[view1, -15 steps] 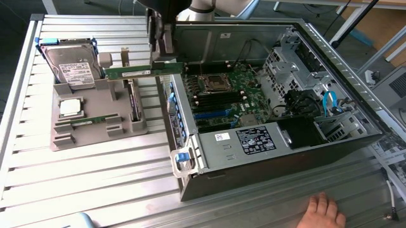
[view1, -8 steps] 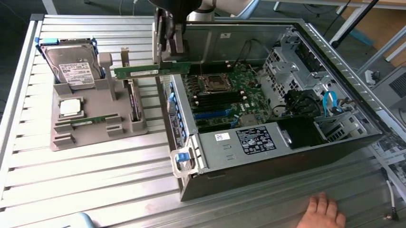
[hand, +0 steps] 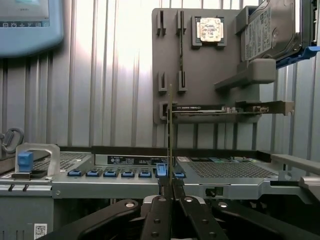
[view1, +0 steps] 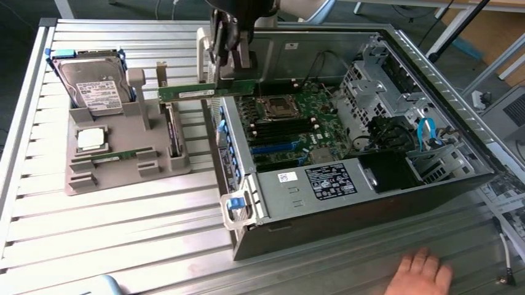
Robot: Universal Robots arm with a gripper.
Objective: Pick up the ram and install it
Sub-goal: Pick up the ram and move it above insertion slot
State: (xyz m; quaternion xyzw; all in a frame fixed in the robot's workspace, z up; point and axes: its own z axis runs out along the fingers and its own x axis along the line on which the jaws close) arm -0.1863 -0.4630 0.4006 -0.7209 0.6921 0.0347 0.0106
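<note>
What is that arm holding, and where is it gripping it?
The gripper is shut on the ram, pinching its flat faces between the middle and the end toward the exterior view's right.

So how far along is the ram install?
Pickup looks done: the gripper is shut on the thin green ram stick, held near the side wall of the open black computer case. Not yet seated: the motherboard's black memory slots look empty. A second green stick lies in the grey plastic holder.
</note>
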